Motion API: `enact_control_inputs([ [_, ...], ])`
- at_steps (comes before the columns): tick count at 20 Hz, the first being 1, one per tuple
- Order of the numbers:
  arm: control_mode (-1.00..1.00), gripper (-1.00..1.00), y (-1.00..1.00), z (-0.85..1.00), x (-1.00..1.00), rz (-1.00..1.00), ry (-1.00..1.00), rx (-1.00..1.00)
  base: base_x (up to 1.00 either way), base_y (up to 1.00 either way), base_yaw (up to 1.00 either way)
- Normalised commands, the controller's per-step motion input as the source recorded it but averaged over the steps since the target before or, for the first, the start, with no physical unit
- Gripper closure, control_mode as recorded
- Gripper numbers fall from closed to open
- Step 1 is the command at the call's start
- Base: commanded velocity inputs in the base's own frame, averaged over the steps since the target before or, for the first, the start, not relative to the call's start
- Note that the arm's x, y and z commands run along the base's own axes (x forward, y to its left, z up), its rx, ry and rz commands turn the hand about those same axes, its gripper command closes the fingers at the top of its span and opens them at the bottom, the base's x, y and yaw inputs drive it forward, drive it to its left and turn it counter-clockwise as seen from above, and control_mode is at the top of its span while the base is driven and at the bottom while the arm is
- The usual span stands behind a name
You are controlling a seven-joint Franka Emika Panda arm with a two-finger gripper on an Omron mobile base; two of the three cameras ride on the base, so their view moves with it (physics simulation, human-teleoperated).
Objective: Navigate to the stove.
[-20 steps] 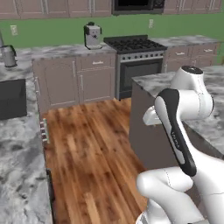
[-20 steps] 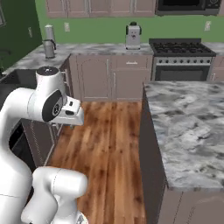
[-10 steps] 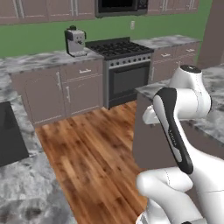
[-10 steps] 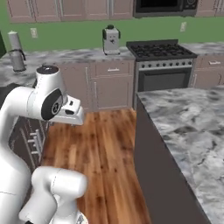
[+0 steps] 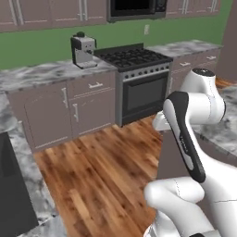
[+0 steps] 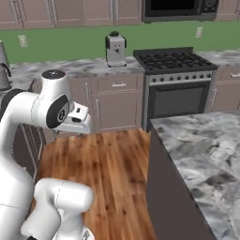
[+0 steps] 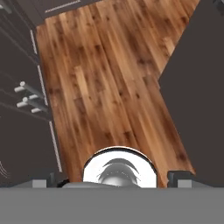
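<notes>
Whole scene shifted across both base views since a second ago: camera motion, so base driving, not things moving. Stove point(image 5: 134, 69) larger than half a second ago and nearer mid-frame in the left base view; in the right base view point(image 6: 176, 70) drawn from the far right edge toward centre-right. Judgement: approach under way, not finished; open wood floor point(image 5: 102, 171) remaining between base and oven door.

Arm folded close over the base, posture unchanged across the three moments. Gripper point(image 6: 77, 123) tucked by the elbow, pointing down at floor. Fingertips barely visible at the bottom of the hand view; jaw spacing: cannot tell. Nothing seen between them.

Stove location relative to jaws: well ahead and off to the right of them, across the floor, against the green back wall. Coffee machine point(image 5: 83, 50) on the counter point(image 5: 41, 74) just left of the stove. Microwave point(image 6: 178, 9) above the stove. Island point(image 6: 201, 154) close on the right of the jaws, dark side wall along the floor edge in the hand view point(image 7: 199, 87).

Containers: cabinets point(image 5: 69, 111) and drawer fronts shut, contents hidden. Oven door shut. Cooktop grates bare, no pot or pan.

Risk, judged: island corner close to the arm's right while driving forward.
</notes>
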Motion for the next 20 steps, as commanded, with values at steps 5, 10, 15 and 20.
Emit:
enact_control_inputs([
  [5,1.00,-1.00,0.00,0.00,0.00,0.00,0.00,0.00,1.00,0.00,-0.10],
  [10,1.00,-1.00,0.00,0.00,0.00,0.00,0.00,0.00,1.00,0.00,-0.03],
  [15,1.00,-1.00,0.00,0.00,0.00,0.00,0.00,0.00,1.00,0.00,0.00],
  [20,1.00,-1.00,0.00,0.00,0.00,0.00,0.00,0.00,1.00,0.00,-0.02],
])
